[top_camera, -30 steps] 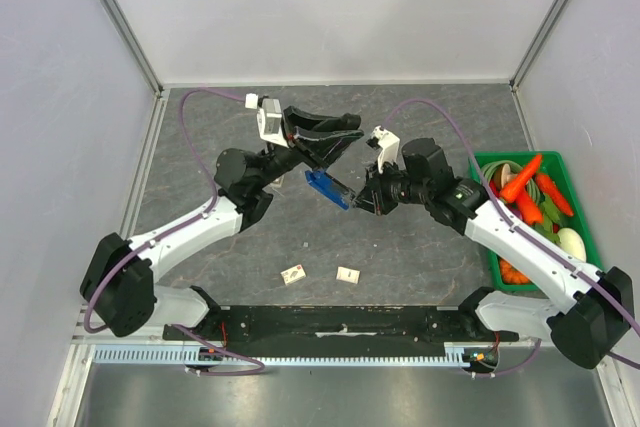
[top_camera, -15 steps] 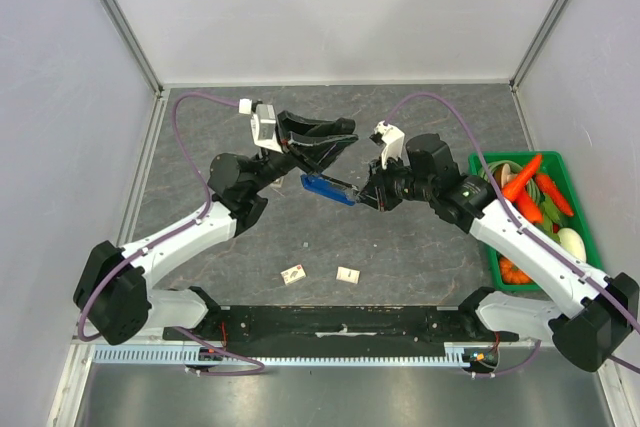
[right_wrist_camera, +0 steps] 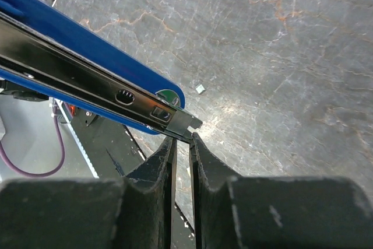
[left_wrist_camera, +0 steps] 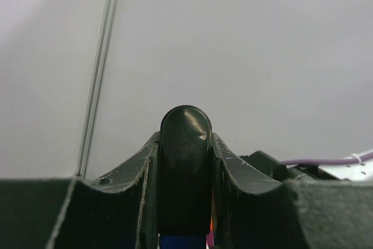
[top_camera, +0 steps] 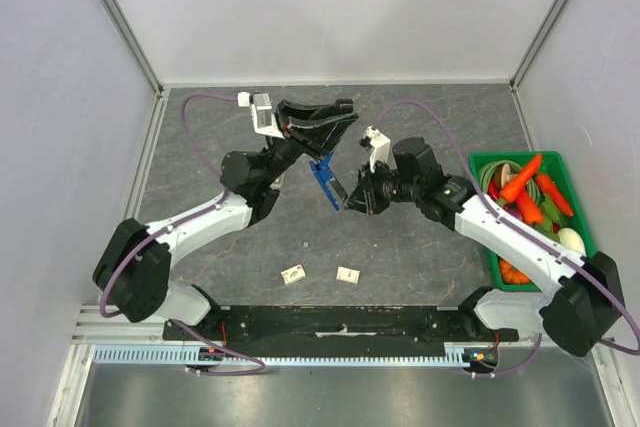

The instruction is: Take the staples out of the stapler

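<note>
- While the left gripper (left_wrist_camera: 185, 164) is clenched on the black end of the stapler (top_camera: 326, 183), held aloft over the middle of the table (top_camera: 420, 257), nearer its far edge, the right gripper (right_wrist_camera: 182, 142) pinches its metal tip.
- Judged best: pull straight along the rail, left grip firm.
- No readable writing on the stapler; the cards (top_camera: 293, 274) by the near edge are too small.
</note>
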`<state>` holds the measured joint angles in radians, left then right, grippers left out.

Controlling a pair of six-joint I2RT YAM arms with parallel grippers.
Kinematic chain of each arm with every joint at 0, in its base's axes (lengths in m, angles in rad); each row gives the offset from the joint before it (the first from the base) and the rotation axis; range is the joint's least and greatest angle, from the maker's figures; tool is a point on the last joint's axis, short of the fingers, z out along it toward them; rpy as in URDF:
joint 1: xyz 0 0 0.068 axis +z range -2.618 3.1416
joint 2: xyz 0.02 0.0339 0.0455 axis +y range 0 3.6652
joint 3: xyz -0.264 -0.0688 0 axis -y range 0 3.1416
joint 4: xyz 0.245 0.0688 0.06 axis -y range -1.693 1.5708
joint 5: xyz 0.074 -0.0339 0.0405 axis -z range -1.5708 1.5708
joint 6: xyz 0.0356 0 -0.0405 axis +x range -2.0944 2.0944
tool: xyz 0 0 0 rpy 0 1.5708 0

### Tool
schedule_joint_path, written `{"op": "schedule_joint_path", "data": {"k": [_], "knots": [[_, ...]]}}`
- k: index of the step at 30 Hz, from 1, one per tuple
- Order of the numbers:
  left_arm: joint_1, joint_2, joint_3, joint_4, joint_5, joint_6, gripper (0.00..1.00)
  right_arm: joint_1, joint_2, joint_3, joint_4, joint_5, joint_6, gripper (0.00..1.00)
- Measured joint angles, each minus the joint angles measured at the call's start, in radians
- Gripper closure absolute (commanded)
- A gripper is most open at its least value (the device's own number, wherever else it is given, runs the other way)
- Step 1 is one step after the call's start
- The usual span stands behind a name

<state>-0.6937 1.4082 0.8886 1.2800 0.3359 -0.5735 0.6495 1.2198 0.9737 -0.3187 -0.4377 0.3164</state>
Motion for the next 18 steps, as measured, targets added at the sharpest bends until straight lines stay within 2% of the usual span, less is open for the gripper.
{"op": "schedule_joint_path", "data": {"k": [12, 18], "knots": [[0.007, 0.171, 0.105, -0.028, -0.033, -0.024, 0.98, 0.014, 0.129, -0.040, 0.147, -0.062, -0.005, 0.81], [0.027, 0.237, 0.113, -0.076, -0.041, 0.003, 0.98, -0.006, 0.248, -0.040, 0.221, -0.109, -0.002, 0.81]]}}
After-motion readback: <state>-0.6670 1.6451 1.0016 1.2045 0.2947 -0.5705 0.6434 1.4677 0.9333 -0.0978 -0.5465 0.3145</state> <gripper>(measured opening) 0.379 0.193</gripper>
